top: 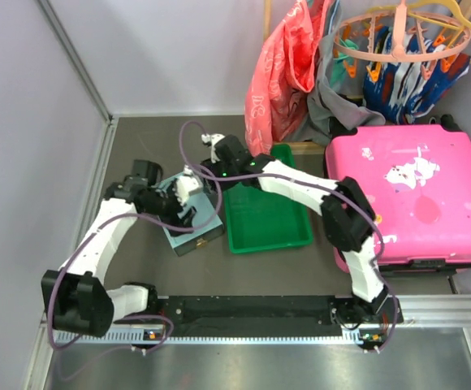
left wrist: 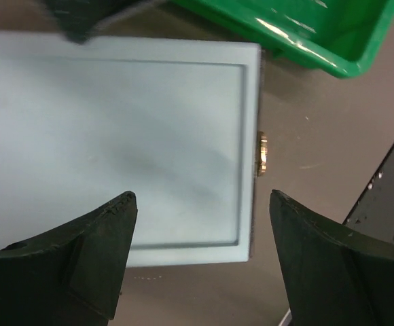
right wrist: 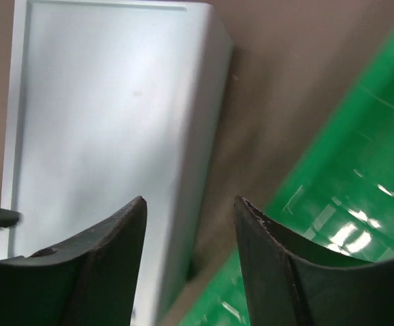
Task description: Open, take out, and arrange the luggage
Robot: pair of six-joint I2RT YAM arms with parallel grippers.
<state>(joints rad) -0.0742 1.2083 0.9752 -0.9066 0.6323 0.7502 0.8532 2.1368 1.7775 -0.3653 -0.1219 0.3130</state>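
Observation:
The luggage (top: 414, 191) is a hot-pink hard-shell suitcase lying flat and shut at the right, with white stickers on its lid. Both grippers are away from it, over a small pale-teal box (top: 196, 236) at the left. My left gripper (top: 184, 209) is open and empty above the box lid (left wrist: 115, 142), near the edge with the brass clasp (left wrist: 262, 153). My right gripper (top: 211, 187) is open and empty, its jaws (right wrist: 190, 200) straddling the box's side edge (right wrist: 197, 136) from above.
A green plastic tray (top: 266, 215) lies between the box and the suitcase; it also shows in the left wrist view (left wrist: 319, 34) and the right wrist view (right wrist: 346, 204). Red and grey clothes (top: 288, 73) and a hanger rack (top: 406, 49) stand at the back. A black rail (top: 252, 309) runs along the near edge.

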